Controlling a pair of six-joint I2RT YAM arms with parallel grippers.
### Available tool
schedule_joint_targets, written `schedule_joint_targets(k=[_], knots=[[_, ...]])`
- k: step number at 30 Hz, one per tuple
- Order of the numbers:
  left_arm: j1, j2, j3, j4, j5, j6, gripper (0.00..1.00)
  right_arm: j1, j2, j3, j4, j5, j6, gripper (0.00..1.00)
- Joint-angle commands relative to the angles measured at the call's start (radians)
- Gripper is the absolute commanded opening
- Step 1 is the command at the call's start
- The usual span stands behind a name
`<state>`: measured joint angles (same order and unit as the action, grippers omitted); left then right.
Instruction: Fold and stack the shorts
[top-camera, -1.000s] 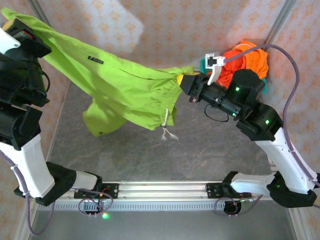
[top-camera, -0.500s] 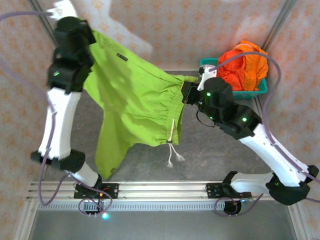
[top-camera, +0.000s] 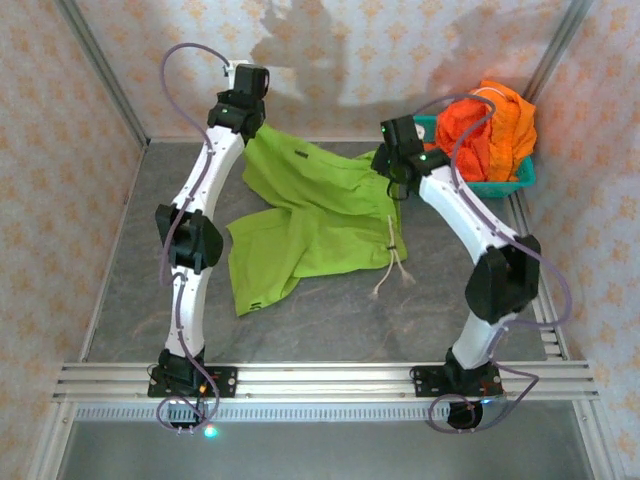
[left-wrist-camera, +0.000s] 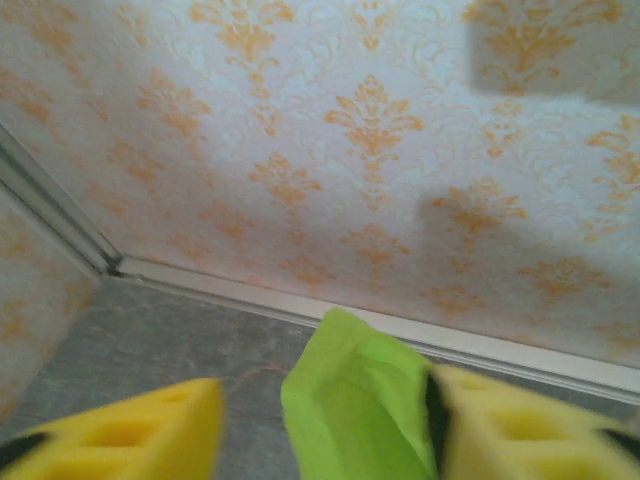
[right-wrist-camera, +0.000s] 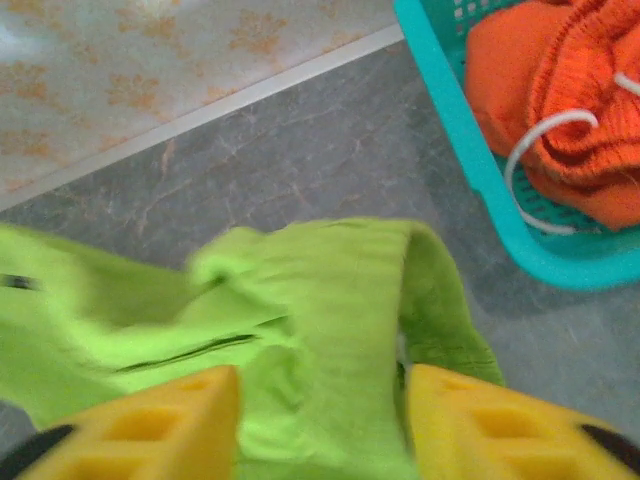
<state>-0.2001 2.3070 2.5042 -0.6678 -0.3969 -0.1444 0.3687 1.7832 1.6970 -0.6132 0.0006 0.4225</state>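
Lime-green shorts (top-camera: 310, 215) spread rumpled, white drawstring (top-camera: 390, 275) loose, cloth corner inside our left gripper (left-wrist-camera: 320, 410), parted w/ a gap, waist inside our right gripper (right-wrist-camera: 320, 410), grip unclear.

Grey marbled table (top-camera: 330, 320) is enclosed by patterned walls at L, back & R. Lime green shorts (top-camera: 320, 220) are laid on it twd far-centre, spread mostly flat but rumpled, w/ one leg trailed twd the near-L. White drawstring (top-camera: 393, 258) is strewn on bare surface at the shorts' near-R edge. Teal basket (top-camera: 500, 188) is set in the far-R corner. Metal rail (top-camera: 320, 378) is fixed along the near edge.
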Motion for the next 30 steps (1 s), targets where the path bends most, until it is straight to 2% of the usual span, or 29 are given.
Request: schedule_joint_targets(k=[1, 3, 7, 13, 16, 20, 24, 30], knots=[[0.008, -0.159, 0.018, -0.076, 0.025, -0.083, 0.8, -0.01, -0.045, 0.085, -0.035, -0.113, -0.008, 0.68], [0.008, -0.284, -0.141, -0.055, 0.072, -0.119, 0.89, -0.01, -0.103, 0.018, 0.011, -0.155, -0.003, 0.74], [0.007, -0.587, -0.581, -0.015, 0.132, -0.26, 0.92, -0.009, -0.224, -0.179, 0.104, -0.275, 0.026, 0.8], [0.008, -0.911, -1.219, 0.094, 0.24, -0.483, 0.88, 0.012, -0.384, -0.446, 0.164, -0.352, 0.043, 0.81], [0.008, -0.976, -1.432, 0.169, 0.244, -0.542, 0.83, 0.021, -0.452, -0.558, 0.187, -0.34, 0.063, 0.81], [0.008, -0.91, -1.545, 0.269, 0.263, -0.557, 0.74, 0.027, -0.513, -0.664, 0.205, -0.339, 0.072, 0.81], [0.007, -0.78, -1.535, 0.318, 0.302, -0.562, 0.67, 0.026, -0.558, -0.737, 0.201, -0.327, 0.072, 0.81], [0.007, -0.652, -1.488, 0.342, 0.269, -0.544, 0.55, 0.027, -0.633, -0.82, 0.19, -0.287, 0.066, 0.81]])
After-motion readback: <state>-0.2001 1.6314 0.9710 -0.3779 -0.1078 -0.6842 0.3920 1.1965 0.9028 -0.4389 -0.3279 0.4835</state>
